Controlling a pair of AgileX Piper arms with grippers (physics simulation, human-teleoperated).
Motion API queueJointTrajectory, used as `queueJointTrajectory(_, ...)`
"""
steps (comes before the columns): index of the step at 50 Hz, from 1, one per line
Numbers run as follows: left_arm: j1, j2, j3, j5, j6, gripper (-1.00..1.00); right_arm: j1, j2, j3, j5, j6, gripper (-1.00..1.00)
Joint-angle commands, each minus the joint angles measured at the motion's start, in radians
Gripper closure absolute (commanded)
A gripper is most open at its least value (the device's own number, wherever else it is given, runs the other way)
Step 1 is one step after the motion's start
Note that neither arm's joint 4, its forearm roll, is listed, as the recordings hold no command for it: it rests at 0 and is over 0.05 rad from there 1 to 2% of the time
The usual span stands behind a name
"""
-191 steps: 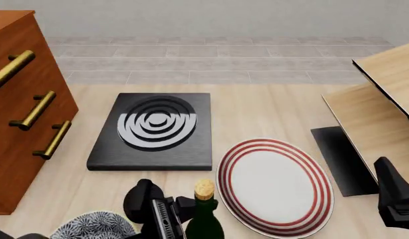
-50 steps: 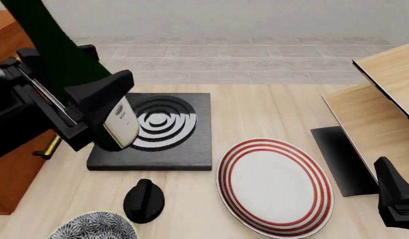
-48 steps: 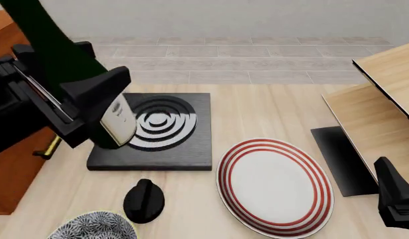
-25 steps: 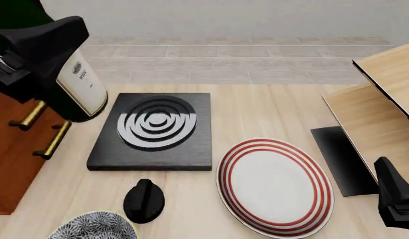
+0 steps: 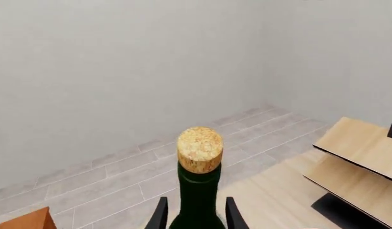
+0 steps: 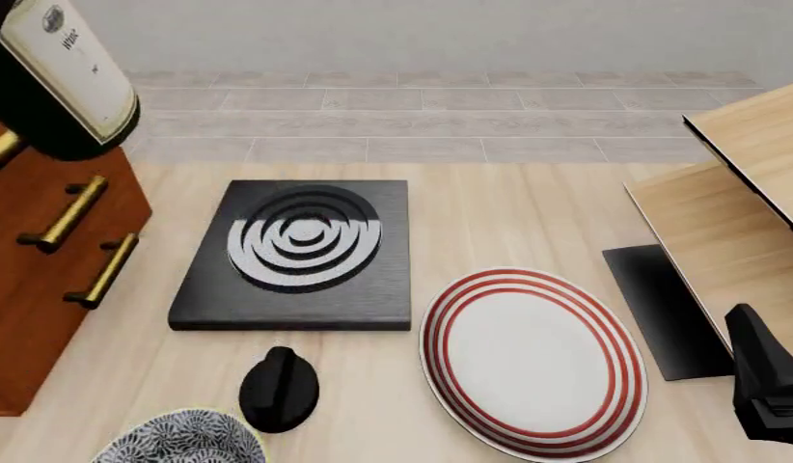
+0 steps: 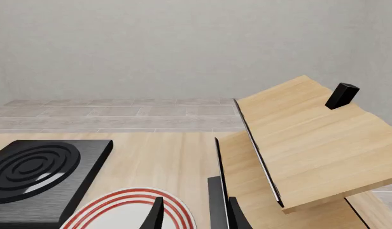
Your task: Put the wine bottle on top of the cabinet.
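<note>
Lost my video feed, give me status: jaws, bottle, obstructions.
Left gripper jaws shut on wine bottle, held aloft at cabinet front. Right gripper open, low by striped plate. No obstruction in view.

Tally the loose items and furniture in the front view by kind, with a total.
wine bottle: 1
cabinet: 1
black ringed slab: 1
red-striped plate: 1
black knob: 1
patterned bowl: 1
light-wood shelf unit: 1
Total: 7

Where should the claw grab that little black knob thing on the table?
Grab the knob by the raised ridge on its top, coming straight down from above. It sits low and flat on the table, so its sides give little to hold. The ridge is narrow enough to fit between the claw's fingers, closing across its flat faces.
</note>
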Motion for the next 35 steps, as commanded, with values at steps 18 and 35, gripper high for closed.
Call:
queueJointTrajectory(18, 0.115, 0.074, -0.236, 0.144, -0.001, 1.0, 0.0, 0.0, 0.0, 0.0, 0.0, -1.0)
queueJointTrajectory(35, 0.162, 0.112, -0.322, 0.198, 0.037, 1.0, 0.0, 0.0, 0.0, 0.0, 0.0, -1.0)
